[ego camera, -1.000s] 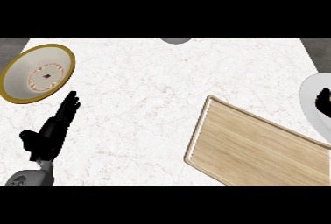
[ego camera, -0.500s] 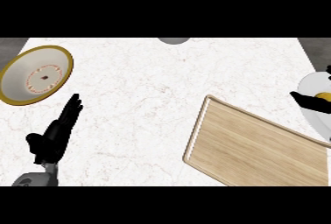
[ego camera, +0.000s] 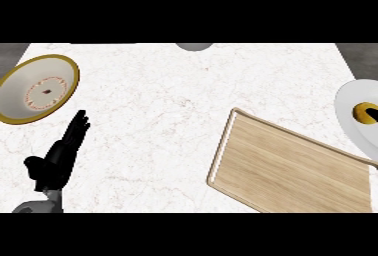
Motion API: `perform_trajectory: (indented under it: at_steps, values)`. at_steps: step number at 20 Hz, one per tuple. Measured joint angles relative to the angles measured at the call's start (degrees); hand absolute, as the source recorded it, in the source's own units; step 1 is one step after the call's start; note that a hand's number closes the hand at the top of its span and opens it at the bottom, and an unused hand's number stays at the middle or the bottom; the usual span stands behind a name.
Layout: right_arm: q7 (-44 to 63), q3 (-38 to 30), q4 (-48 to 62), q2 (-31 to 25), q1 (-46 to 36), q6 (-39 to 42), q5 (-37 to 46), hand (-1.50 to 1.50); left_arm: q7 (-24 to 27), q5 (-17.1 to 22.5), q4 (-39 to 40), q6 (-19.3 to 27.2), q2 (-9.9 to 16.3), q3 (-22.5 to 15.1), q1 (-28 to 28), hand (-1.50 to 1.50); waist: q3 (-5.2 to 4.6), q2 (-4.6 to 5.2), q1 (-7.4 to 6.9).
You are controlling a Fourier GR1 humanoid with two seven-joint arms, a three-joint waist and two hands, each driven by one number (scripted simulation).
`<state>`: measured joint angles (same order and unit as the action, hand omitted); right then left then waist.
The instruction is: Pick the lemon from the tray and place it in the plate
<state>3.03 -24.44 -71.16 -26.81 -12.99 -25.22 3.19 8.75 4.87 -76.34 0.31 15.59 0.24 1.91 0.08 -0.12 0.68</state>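
**One lemon on the white plate**

One lemon lies on the white plate at the counter's right edge, partly cut off by the view. Just beside the plate, the wooden tray sits tilted on the marble counter. A gold-rimmed plate stands far left. Below it rests the left hand, fingers straight, holding nothing. The right hand is almost out of view.
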Motion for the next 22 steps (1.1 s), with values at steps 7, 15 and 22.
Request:
perform_trajectory:
  at_steps: [7,15,22]
  values:
    - [-13.13,-11.82,1.07,-1.59,11.39,13.33,-13.37,-1.5,-0.96,-0.46,-1.11,-0.01,-0.59,-0.01,-0.21,0.0,-0.02,-0.03,0.14]
    - [-28.58,-17.44,12.54,-5.09,18.86,28.18,-17.27,-1.5,-2.27,-1.21,-0.75,-0.64,-0.81,0.78,1.79,0.0,-0.03,0.1,-0.31]
    - [-40.63,-18.49,27.69,-9.24,18.29,33.62,-15.09,-1.5,-0.5,-1.59,0.02,-2.7,-0.83,2.15,0.69,0.0,-0.03,0.14,-0.65]
